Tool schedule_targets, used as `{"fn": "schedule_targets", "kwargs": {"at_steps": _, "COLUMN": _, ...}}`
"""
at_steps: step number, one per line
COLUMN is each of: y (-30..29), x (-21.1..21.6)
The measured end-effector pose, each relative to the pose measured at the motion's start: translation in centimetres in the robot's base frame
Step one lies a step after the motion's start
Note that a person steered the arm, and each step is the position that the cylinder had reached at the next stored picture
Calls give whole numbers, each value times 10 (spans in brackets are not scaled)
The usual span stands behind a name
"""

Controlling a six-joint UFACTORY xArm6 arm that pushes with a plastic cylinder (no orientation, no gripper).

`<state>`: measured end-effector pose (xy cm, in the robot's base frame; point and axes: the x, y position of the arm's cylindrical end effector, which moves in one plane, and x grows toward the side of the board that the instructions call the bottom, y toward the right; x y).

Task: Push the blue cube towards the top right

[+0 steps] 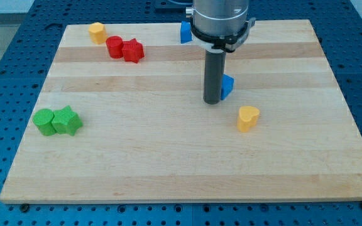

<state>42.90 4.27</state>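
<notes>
Board contents, listed from the left of the frame to the right.

1. Green blocks: a rounded green block (43, 121) and a green star block (66, 120) are sitting touching each other at the left edge, a little below mid-height.
2. Yellow block (97, 31): lying at the upper left, close to the wooden board's (168, 163) top edge.
3. Red blocks: a red cylinder (114, 46) and a red star block (132, 50) are resting side by side, touching, just right of and below item 2.
4. Blue block (185, 32): standing at the top centre, partly hidden behind the arm; its shape is not clear.
5. My tip (213, 100): a bare rod with no jaws to open or close, pressing down at the centre of the frame, just left of item 6 and apparently touching it.
6. Blue cube (227, 86): the task's block, sitting right of centre, half covered by the rod.
7. Yellow heart block (248, 118): lying below and right of the cube, apart from it.

Step in hand: judging by the contact, the push is beginning or under way. The next move is calling for the tip to be driving up and rightward, ideally from the cube's lower-left side, so it is not slipping off.

Writing: no labels or brands are showing.
</notes>
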Motion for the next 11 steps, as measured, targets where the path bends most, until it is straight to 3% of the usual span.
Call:
{"fn": "schedule_targets", "kwargs": {"at_steps": 2, "y": 0, "x": -16}}
{"fn": "schedule_targets", "kwargs": {"at_steps": 4, "y": 69, "x": -70}}
{"fn": "schedule_targets", "kwargs": {"at_steps": 11, "y": 129, "x": -61}}
